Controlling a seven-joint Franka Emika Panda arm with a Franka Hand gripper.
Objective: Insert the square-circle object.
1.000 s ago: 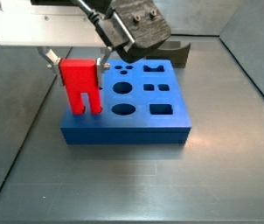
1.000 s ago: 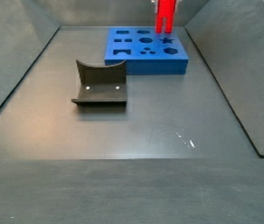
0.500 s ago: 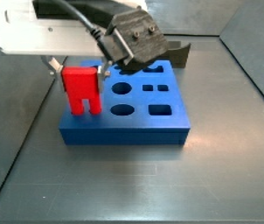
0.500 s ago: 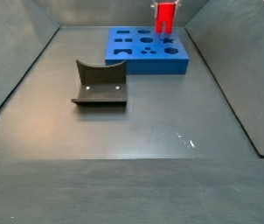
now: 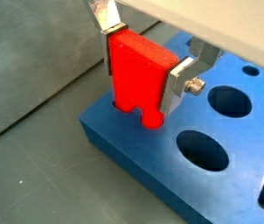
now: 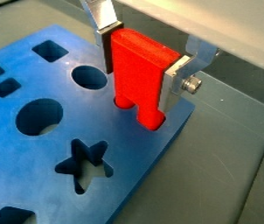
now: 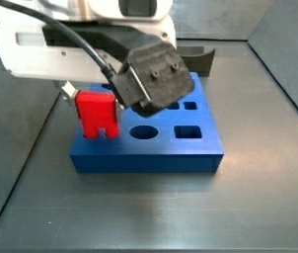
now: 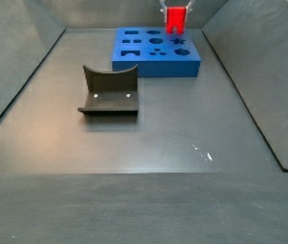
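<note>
Fingers [image 5: 181, 74]: two flat silver plates, clamped on either side of the red block [image 5: 141, 74], as we see in both wrist views [image 6: 141, 74]. The gripper [image 5: 142, 54] stands over the corner of the blue board [image 5: 216, 188] and holds the block upright, solid part up, prongs down.

Red block: in both wrist views its two prong tips reach the board's top face at the corner; we cannot tell how deep they have gone in. In a side view [image 7: 97, 112] it stands at the board's near-left part, the lower prongs largely out of sight behind the board's top edge.

Change from half a second ago: we note the block now sits lower against the board, with less of the prongs showing, and the arm has come down with it. In a side view [image 8: 176, 19] the red shape is shorter above the board [image 8: 159, 52] than before.

Views compared: the wrist views show the grip and a star-shaped hole [image 6: 86, 164]; a side view shows them too, from far away. A side view alone shows the fixture [image 8: 109, 91], standing on the grey surface [image 8: 173, 143] well apart from the board.
</note>
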